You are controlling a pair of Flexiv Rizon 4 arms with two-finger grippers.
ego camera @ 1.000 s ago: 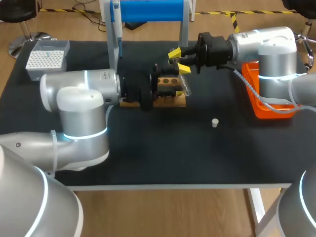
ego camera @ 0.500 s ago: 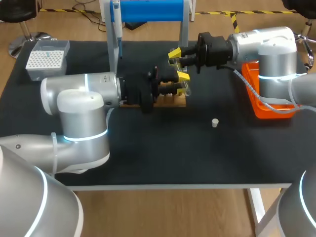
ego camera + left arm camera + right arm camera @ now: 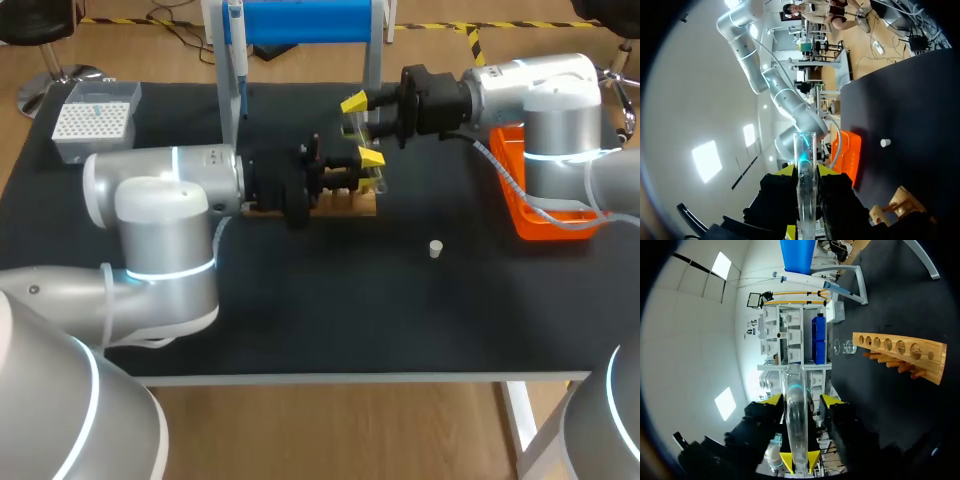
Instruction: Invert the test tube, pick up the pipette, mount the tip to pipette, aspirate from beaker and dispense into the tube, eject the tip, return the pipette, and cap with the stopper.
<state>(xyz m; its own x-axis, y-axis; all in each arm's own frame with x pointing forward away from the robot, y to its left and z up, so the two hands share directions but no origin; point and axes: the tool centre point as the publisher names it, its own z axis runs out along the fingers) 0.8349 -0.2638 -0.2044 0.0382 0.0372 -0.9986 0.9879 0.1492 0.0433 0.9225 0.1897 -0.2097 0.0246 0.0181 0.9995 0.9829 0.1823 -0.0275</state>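
Test tube (image 3: pixel 804 150) clamped btw L gripper (image 3: pixel 805 171) tips. R gripper (image 3: pixel 801 401) spread wide, same tube btw its tips. Tube near wooden rack (image 3: pixel 900 347). Beaker (image 3: pixel 842 346) beside rack end, contents unclear. Stopper (image 3: pixel 435 248) on table, well apart.

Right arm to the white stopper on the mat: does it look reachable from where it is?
Probably yes. The right claw is open and the stopper sits alone on bare table; it must first back off the test tube held by the left claw.
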